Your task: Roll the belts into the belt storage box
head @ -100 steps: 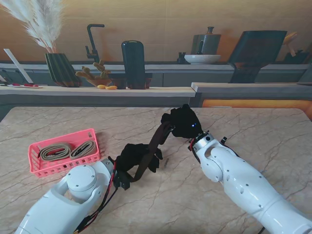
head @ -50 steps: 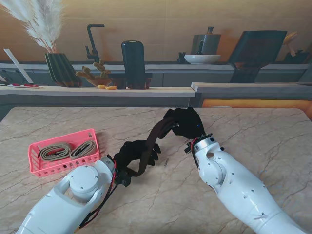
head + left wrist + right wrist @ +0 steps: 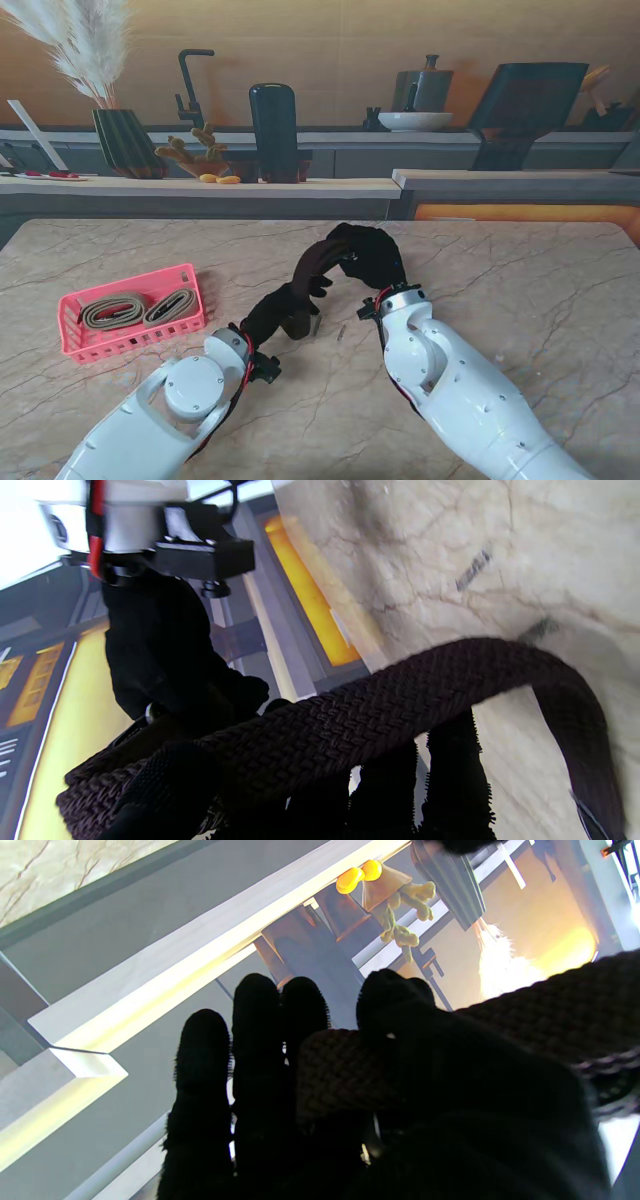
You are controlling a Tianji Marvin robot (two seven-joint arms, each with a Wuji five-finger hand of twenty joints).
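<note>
Both hands closer together than before. Left hand (image 3: 283, 311) opening, right hand (image 3: 368, 256) clenched around dark woven belt (image 3: 312, 264), arched above table (image 3: 520, 270) centre. Pink box (image 3: 130, 312) at nine o'clock, two belts inside.

The stand camera looks down on the tabletop (image 3: 520, 270) from above; both wrist cameras sit close, sharing the woven belt (image 3: 380, 705), perhaps blurred.

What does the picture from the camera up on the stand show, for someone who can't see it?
Two black-gloved robot hands, the left hand opening and the right hand holding a dark woven belt, are above a marble table. At left, a pink basket holds two rolled tan belts.
</note>
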